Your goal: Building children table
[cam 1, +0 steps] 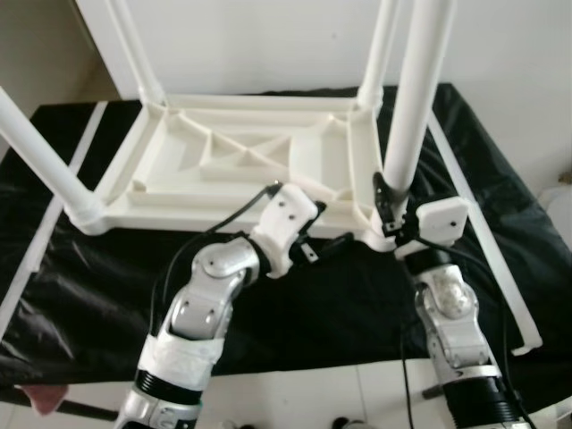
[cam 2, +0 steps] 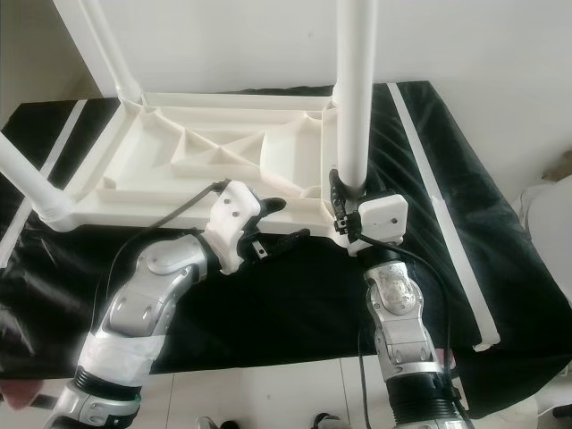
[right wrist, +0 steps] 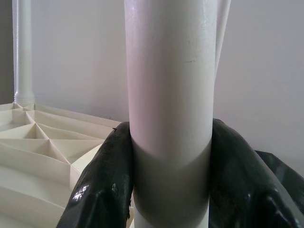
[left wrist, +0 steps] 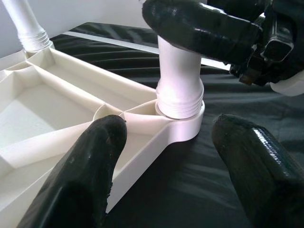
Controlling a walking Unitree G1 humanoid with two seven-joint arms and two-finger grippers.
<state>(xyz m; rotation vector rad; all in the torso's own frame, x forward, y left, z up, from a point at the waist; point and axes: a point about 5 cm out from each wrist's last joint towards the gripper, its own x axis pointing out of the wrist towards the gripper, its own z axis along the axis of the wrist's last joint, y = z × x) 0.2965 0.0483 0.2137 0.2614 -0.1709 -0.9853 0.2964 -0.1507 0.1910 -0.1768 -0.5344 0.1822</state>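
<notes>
Black sheeting [cam 1: 295, 304] covers the work surface below a white wall. On it the tabletop [cam 1: 241, 165] lies underside up, four legs standing in its corners. Right end effector [cam 1: 390, 211] clamps the near-right leg [cam 1: 413, 98] just above its socket; left end effector [cam 1: 332, 246] spreads wide beside that corner. Assembly appears nearly complete; final tightening and righting remain.

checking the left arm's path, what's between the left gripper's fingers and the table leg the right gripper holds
In the left wrist view: bare black cloth and the tabletop's corner socket. Left gripper is open; right gripper clamps the leg.
</notes>
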